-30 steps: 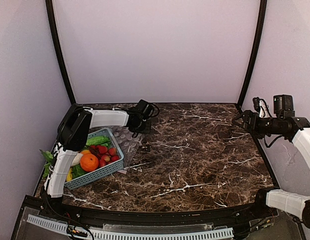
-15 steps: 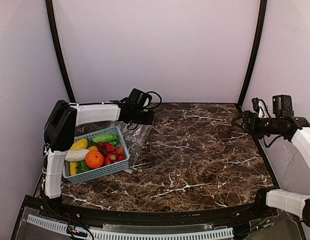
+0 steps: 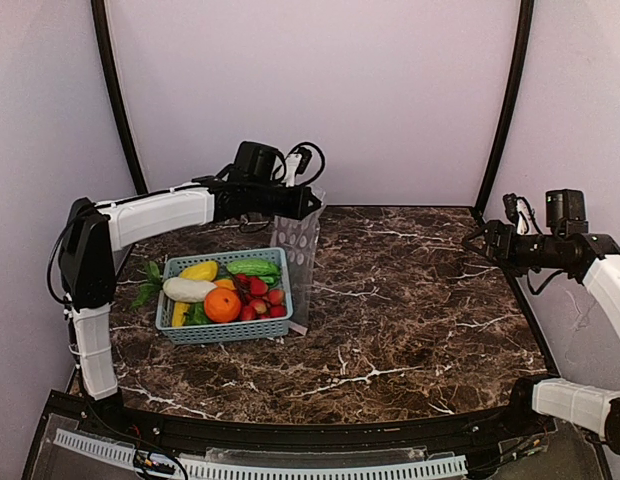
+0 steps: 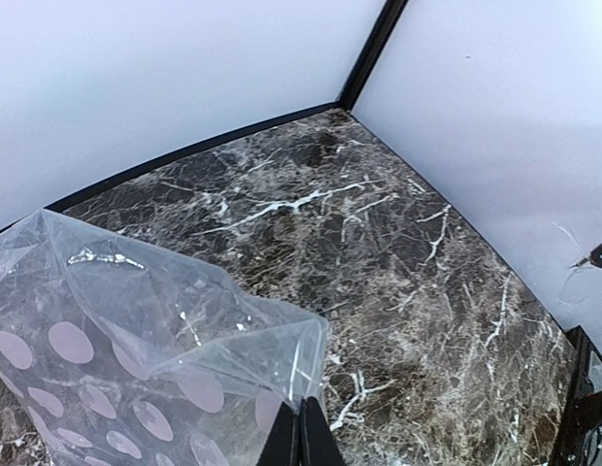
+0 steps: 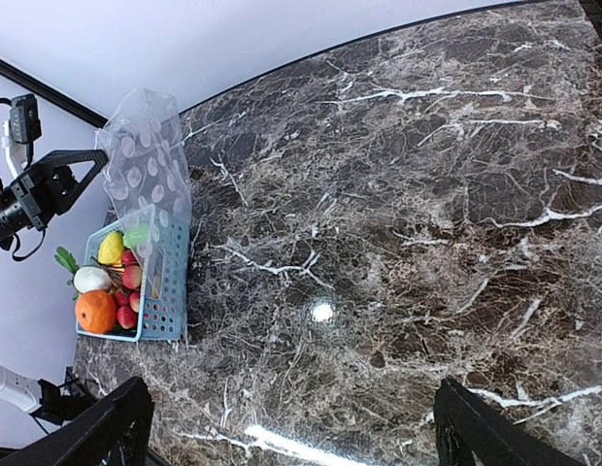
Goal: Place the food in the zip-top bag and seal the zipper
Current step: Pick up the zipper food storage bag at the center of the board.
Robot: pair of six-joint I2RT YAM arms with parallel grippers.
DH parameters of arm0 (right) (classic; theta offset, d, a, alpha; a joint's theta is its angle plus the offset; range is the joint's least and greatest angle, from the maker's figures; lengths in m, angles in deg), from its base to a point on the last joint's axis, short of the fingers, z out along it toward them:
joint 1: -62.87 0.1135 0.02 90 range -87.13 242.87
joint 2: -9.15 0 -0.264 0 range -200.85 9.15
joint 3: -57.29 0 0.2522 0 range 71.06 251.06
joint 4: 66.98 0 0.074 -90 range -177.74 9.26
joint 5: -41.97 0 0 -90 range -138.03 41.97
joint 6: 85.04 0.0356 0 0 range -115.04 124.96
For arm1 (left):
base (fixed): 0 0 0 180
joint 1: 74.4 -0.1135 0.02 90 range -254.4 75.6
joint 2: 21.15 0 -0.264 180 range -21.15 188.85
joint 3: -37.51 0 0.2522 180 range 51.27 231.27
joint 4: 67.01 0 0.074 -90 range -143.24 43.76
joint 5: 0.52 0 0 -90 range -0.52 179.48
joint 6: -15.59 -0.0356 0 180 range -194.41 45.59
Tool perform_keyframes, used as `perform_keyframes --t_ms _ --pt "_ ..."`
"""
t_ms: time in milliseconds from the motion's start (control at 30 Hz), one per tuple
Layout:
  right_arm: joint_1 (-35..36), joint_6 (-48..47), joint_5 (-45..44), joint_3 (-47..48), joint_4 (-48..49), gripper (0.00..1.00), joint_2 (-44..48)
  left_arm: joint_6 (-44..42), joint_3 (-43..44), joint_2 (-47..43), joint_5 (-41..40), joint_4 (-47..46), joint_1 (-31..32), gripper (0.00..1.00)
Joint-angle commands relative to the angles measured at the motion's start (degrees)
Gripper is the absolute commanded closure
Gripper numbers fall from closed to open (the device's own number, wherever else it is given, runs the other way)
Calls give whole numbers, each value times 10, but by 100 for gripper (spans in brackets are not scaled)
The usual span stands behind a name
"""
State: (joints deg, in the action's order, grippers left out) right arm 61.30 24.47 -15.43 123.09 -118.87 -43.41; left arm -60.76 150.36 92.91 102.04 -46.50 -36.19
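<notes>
Bag held up, food not loaded

Food sits in basket at left. Left gripper is clamped on the bag top edge; the bag hangs just right of basket. Best next: right gripper, fingers spread, takes opposite lip to open the mouth. No readable writing, only dots.

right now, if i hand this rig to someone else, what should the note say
Left gripper: shut on the top edge of the zip-top bag, which hangs upright just right of the basket, its lower end about at the table.
Right gripper: open, holding nothing, up at the table's right edge.
Food: all in the basket, none in the bag.
Done: bag gripped and held up.
Left: open its mouth, load the food, seal it.
</notes>
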Motion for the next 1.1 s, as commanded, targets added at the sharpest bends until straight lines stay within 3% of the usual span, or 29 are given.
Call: perform_keyframes --t_ms 0,400,700,1067 --pt "-3 -11 21 -3 25 1 11 -11 -15 -56 83 -41 6 99" --pt "22 -17 111 3 70 2 52 66 -82 -151 118 -122 21 99" --pt "174 22 7 -4 118 8 30 113 -97 -207 94 -134 44 99" --pt "389 68 -120 -22 198 12 10 177 -109 -243 10 -127 87 99"
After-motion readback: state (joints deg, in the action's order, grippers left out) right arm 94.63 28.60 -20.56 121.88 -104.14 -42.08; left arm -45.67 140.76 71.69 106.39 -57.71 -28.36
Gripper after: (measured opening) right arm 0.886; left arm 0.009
